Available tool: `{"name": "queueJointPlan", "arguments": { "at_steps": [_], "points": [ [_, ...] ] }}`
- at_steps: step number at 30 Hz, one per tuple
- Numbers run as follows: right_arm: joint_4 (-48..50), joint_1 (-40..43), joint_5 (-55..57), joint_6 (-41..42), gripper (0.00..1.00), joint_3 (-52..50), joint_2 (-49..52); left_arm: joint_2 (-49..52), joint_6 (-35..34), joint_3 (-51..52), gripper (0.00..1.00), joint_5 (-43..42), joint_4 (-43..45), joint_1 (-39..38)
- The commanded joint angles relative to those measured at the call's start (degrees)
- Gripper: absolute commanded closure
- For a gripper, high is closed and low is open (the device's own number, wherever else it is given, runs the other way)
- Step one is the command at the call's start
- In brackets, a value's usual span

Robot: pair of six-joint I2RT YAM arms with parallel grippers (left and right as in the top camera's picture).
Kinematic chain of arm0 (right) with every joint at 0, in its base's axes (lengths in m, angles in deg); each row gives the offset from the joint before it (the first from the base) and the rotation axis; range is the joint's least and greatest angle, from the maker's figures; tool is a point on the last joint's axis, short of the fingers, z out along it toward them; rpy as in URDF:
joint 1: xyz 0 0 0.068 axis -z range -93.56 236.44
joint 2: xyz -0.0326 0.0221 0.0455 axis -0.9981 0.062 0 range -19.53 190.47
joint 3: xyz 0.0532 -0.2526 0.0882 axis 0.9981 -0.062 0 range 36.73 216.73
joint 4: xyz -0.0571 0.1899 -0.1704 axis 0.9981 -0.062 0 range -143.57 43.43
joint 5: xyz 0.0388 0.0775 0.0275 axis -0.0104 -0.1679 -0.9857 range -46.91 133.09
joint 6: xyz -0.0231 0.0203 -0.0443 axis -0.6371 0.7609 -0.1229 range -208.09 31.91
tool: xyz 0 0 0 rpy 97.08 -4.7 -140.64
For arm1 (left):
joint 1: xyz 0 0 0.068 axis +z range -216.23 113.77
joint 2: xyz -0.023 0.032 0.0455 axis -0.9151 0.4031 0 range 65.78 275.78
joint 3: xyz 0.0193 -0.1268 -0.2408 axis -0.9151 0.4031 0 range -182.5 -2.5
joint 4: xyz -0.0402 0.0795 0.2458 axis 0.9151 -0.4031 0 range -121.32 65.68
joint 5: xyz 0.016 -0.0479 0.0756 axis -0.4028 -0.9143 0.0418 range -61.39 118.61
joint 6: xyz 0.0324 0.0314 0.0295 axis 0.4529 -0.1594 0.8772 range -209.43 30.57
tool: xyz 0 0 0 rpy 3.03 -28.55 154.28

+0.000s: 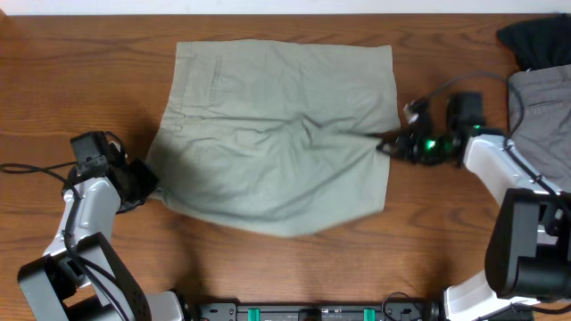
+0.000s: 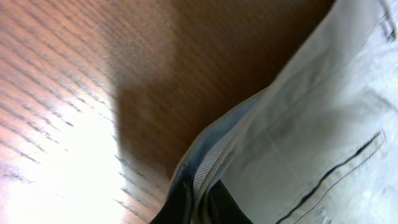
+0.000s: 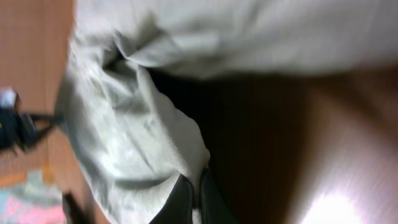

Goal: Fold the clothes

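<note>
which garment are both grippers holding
The khaki-green shorts mid-table, pinched by the left gripper and right gripper; the grey garment and black garment lie aside, untouched.

Shorts [image 1: 277, 134] matt woven cloth; table [image 1: 89, 71] glossy wood.

Left arm [image 1: 85, 209], right arm [image 1: 500, 165]: cased in white shells, black joints, black bases. Black cable [image 1: 31, 168] attached at wrist. Green light [image 1: 431, 143] lit behind right tool [image 1: 385, 143].
</note>
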Motion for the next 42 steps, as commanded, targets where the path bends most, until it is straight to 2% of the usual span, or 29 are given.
{"name": "queueJointPlan", "arguments": {
  "at_steps": [1,6,12,17,21,25,30,39,42],
  "points": [
    [2.12,0.66,2.62,6.62,0.99,0.74,-0.90,-0.17,0.96,-0.42,0.91,-0.39,0.52,-0.17],
    [2.91,-0.48,5.88,8.39,0.99,0.74,0.22,-0.17,0.96,-0.42,0.91,-0.39,0.72,-0.17],
    [2.29,-2.49,-2.62,4.39,0.99,0.76,-1.33,-0.17,1.38,-0.42,0.91,-0.42,0.68,-0.17],
    [-5.99,-3.06,-5.46,3.89,0.99,0.76,-9.38,-0.17,1.38,-0.42,0.91,-0.39,0.70,-0.17],
    [-16.87,-3.78,-5.64,11.41,0.99,0.79,-19.67,-0.17,1.38,-0.42,0.91,-0.39,0.83,-0.17],
    [-17.84,-6.73,-5.81,18.97,0.99,0.79,-27.17,-0.17,1.38,-0.42,0.91,-0.42,1.66,-0.17],
    [-16.92,-10.25,0.68,27.63,0.99,0.76,-30.32,-0.17,1.36,-0.42,0.91,-0.44,2.16,-0.17],
    [-19.08,-10.71,19.67,26.88,0.99,0.74,-22.88,-0.17,1.38,-0.42,0.91,-0.44,1.95,-0.17],
    [-18.80,-9.94,29.46,25.57,0.99,0.74,-18.73,-0.17,1.38,-0.42,0.91,-0.46,1.95,-0.17]
  ]
}}
